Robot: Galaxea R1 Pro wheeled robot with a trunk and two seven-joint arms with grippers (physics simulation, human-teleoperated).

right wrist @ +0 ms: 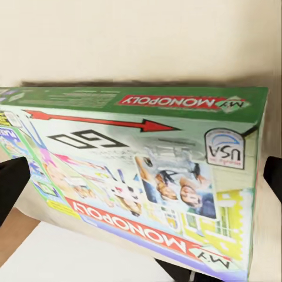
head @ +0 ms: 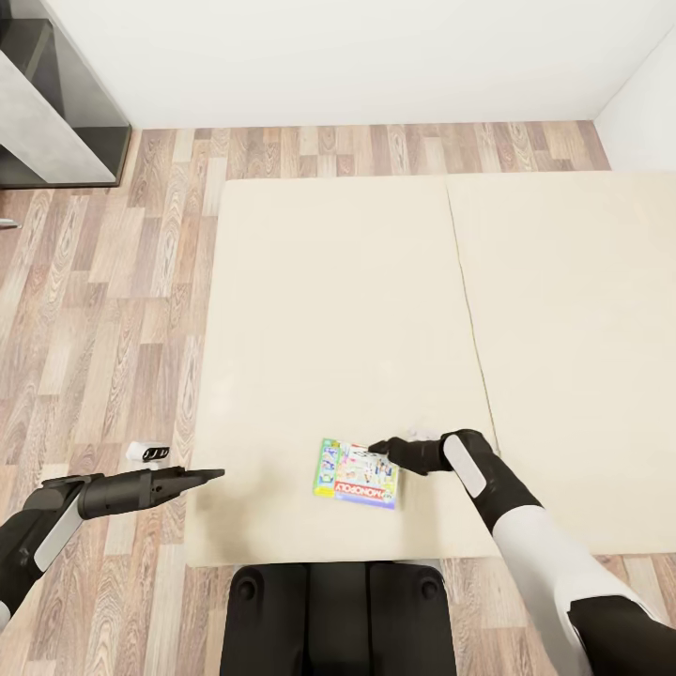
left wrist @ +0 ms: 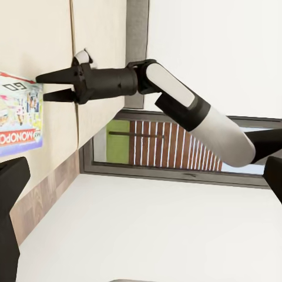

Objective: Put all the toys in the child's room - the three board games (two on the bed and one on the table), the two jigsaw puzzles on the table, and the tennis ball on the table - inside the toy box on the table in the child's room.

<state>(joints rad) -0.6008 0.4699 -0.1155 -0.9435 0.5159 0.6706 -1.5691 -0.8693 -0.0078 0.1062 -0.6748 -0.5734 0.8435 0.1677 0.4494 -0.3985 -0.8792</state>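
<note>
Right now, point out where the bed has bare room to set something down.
The mattress is bare beyond the Monopoly box toward the wall, and across the seam on the right half. Crowded spot: the near edge, where the right end effector reaches the box.

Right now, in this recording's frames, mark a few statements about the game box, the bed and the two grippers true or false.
1. The green-bordered Monopoly game box lies flat on the beige mattress. True.
2. The right gripper is shut on the box. False: its fingers are open in the left wrist view, beside the box.
3. The left gripper is at the mattress's left edge, holding nothing. True.
4. Two game boxes lie on the mattress. False: one.
</note>
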